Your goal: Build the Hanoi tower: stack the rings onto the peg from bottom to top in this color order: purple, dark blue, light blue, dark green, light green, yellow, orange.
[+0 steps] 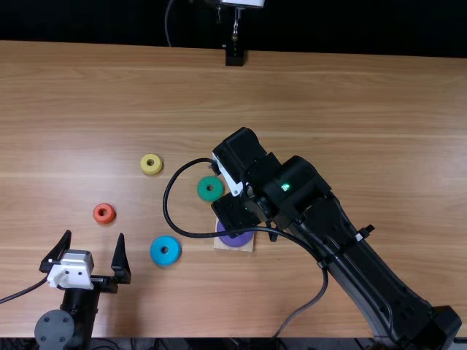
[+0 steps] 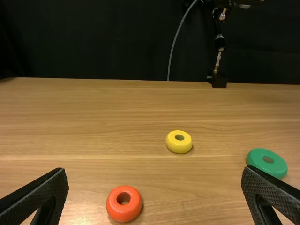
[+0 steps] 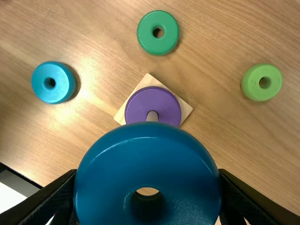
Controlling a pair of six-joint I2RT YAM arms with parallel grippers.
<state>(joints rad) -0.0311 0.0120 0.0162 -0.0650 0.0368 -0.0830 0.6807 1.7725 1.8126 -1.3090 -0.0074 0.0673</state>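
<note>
My left gripper (image 1: pixel 89 251) stands open at the lower left; in the left wrist view the left gripper (image 2: pixel 154 190) has nothing between its fingers. The right gripper (image 1: pixel 237 211), partly hidden by its own arm, is over the peg's base (image 1: pixel 246 243). In the right wrist view, the right gripper (image 3: pixel 148 192) is shut on the dark blue ring (image 3: pixel 148 161), held above the table. Beyond it the purple ring (image 3: pixel 140 105) lies around the wooden peg (image 3: pixel 152 116). Loose are the light blue (image 1: pixel 166 250), dark green (image 1: pixel 210 188), yellow (image 1: pixel 151 164), orange (image 1: pixel 104 213) and light green (image 3: pixel 261 82) rings.
The right arm reaches diagonally over the table (image 1: pixel 350 95), and its black cable (image 1: pixel 169 211) loops beside the dark green ring. A black stand (image 1: pixel 234 57) is at the far edge.
</note>
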